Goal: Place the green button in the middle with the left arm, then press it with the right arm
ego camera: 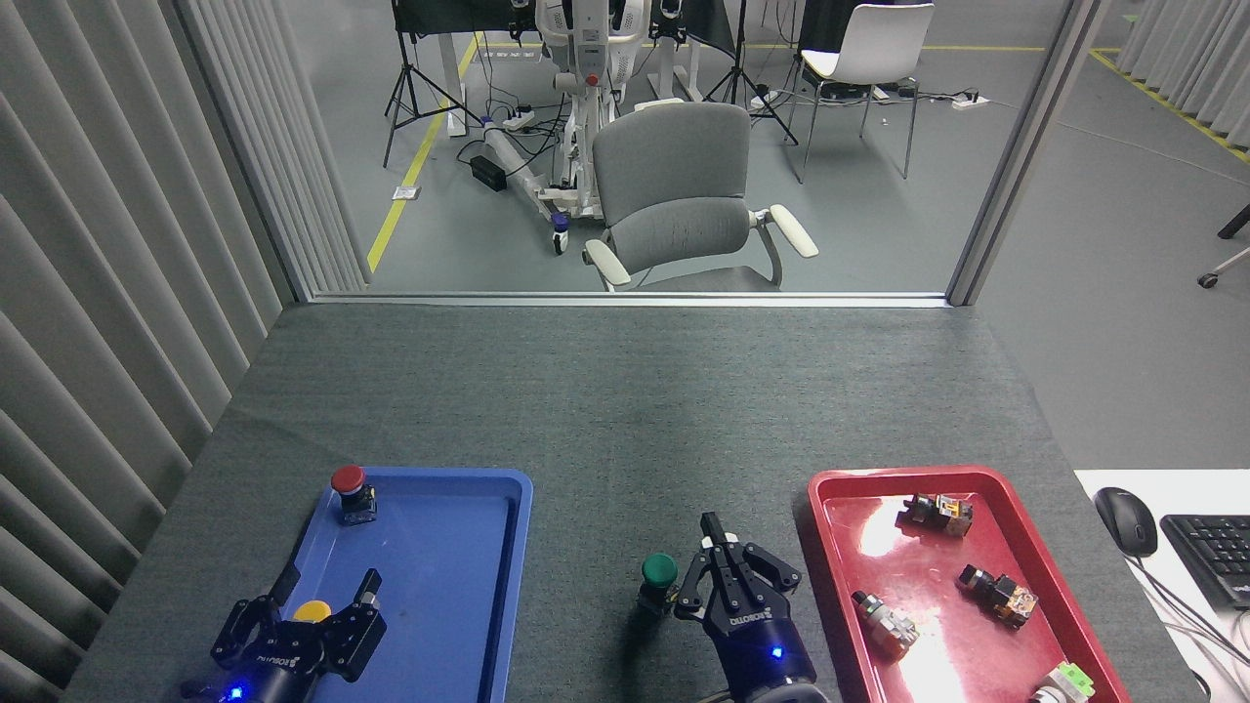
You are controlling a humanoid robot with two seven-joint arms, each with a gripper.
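One dark grey felt tabletop (625, 410) carries two plastic trays, blue (444, 586) and red (1035, 644). Two black grippers: left (322, 596) spread, empty, over a yellow cap; right (715, 542) pinched closed, empty, beside one green-capped button (659, 571) on the felt between the trays.

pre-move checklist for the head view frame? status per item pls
1. Green button on bare table between the trays: ok.
2. Button upright, cap up: ok.
3. Right end effector off the cap, beside it: ok.
4. Right fingers closed: ok.
5. Left end effector away from the button, open over the blue tray: ok.
6. Press registered: cannot tell.
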